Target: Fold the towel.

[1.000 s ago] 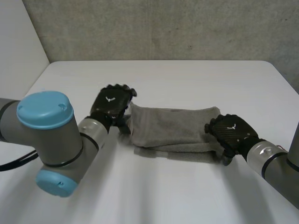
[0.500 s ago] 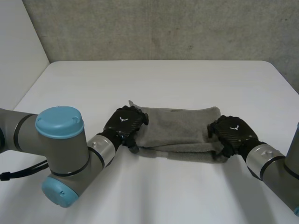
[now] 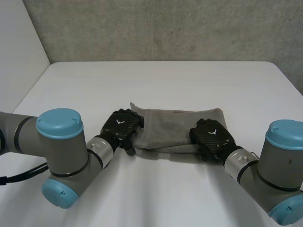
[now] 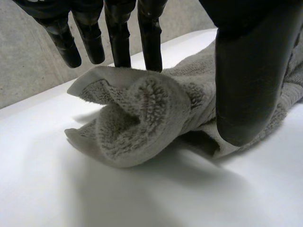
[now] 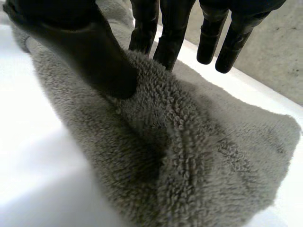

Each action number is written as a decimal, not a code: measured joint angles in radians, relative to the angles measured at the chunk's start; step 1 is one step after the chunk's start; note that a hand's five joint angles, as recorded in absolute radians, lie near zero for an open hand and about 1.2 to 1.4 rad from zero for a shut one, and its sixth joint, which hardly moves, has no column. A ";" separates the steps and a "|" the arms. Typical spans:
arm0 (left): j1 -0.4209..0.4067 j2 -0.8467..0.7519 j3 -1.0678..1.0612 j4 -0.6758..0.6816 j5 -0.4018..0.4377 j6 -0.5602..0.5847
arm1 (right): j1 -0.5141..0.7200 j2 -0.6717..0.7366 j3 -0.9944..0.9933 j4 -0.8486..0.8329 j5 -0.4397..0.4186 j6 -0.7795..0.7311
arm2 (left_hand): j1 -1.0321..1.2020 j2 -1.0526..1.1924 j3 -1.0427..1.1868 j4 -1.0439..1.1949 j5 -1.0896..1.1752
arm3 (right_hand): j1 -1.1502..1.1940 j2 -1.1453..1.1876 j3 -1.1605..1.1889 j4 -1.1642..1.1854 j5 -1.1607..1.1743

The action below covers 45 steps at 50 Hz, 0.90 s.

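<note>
On the white table (image 3: pixel 156 80) before you, grey towel (image 3: pixel 176 126) lying folded into a long band, your left hand (image 3: pixel 122 126) pinching its bunched left end between thumb and fingers, your right hand (image 3: pixel 211 137) pinching the near edge toward the right end.

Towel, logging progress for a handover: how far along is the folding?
Done: the towel lies as a doubled, narrow band on the table. In hand: the left hand pinches one short end, the right hand the other end's near edge. Left: likely bringing the ends together for a further fold.
</note>
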<state>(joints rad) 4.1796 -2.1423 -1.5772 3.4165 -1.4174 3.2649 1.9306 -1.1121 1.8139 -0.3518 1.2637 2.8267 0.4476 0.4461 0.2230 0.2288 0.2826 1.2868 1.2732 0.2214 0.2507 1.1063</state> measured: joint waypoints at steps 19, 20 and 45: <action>-0.001 0.001 -0.012 -0.005 -0.033 0.024 | -0.145 -0.132 0.083 -0.011 0.011 -0.018 | -0.002 -0.002 0.000 0.000 -0.011 | 0.020 0.017 0.000 0.000 0.041; -0.002 0.002 -0.013 -0.005 -0.034 0.024 | -0.160 -0.142 0.094 -0.009 0.004 -0.021 | -0.002 -0.002 0.000 0.000 -0.012 | 0.020 0.017 0.000 0.000 0.041; -0.066 0.044 -0.003 0.006 -0.030 0.011 | -0.256 -0.189 0.202 0.079 -0.091 -0.124 | -0.060 -0.066 0.000 0.000 -0.110 | 0.020 0.017 0.000 0.000 0.043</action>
<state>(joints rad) 4.1136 -2.0985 -1.5801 3.4226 -1.4475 3.2762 1.6747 -1.3008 2.0160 -0.2731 1.1722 2.7022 0.3880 0.3798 0.2230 0.2288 0.1728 1.3071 1.2898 0.2214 0.2507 1.1493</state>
